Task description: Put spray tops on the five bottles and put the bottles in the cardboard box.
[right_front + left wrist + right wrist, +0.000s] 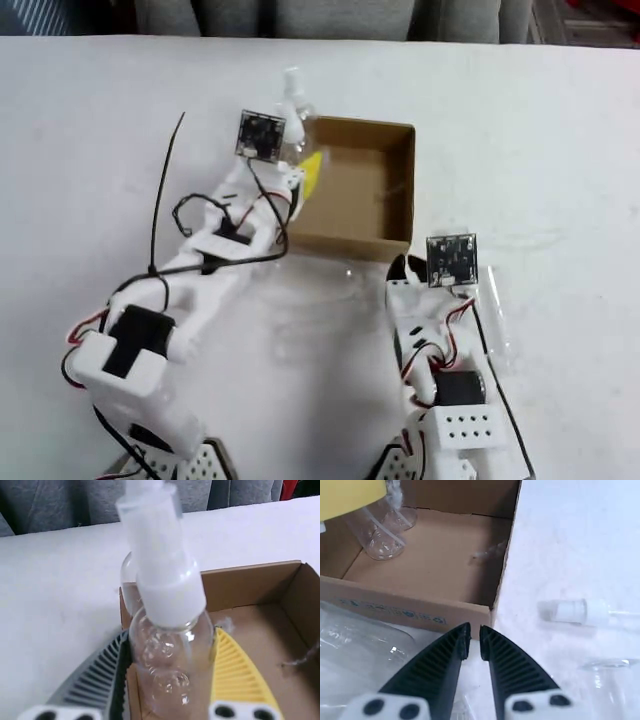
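Left gripper (171, 639) jaws hold 1 capped bottle (165, 665) just inside a corner of the cardboard box (345, 243). Best lower until base seats, then release slowly. Right gripper (475, 634) jaws narrow, empty, near box front.

The high camera is fixed above the table (550, 120), well off it, facing down over the whole work area. The left wrist camera sits close behind the left gripper (171, 632), facing across a corner of the cardboard box (250, 585). The right wrist camera looks down past the right gripper (473, 630) at the box's near wall. All three views share the box.
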You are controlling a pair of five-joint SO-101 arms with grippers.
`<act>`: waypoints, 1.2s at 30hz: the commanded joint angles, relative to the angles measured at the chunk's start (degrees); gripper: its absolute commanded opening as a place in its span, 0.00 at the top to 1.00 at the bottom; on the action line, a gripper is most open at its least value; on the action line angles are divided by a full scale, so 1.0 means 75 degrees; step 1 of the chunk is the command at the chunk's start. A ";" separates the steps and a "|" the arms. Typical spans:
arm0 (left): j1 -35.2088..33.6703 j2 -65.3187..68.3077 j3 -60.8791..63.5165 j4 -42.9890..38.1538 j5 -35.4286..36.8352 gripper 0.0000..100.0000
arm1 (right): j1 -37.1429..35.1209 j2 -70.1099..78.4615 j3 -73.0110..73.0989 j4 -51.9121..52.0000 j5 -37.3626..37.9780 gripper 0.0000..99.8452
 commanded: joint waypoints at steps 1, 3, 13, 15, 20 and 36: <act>-0.0088 -0.0053 -0.0410 -0.0176 -0.0527 0.98 | 0.0064 -0.0053 0.0094 0.0006 0.0082 0.98; -0.0088 -0.0053 -0.0410 -0.0176 -0.0551 0.98 | 0.0064 -0.0053 0.0094 0.0006 0.0082 0.98; -0.0064 0.0135 -0.0258 -0.0223 -0.0551 0.98 | 0.0076 -0.0053 0.0094 0.0006 0.0082 0.98; -0.0053 0.0346 -0.0258 -0.0234 -0.0551 0.98 | 0.0076 -0.0053 0.0094 0.0006 0.0082 0.98; -0.0123 0.0510 -0.0316 -0.0399 -0.0551 0.98 | 0.0088 -0.0053 0.0094 0.0006 0.0082 0.98; -0.0123 0.0486 0.0047 -0.0797 -0.0574 0.98 | 0.0100 -0.0053 0.0094 0.0006 0.0082 0.98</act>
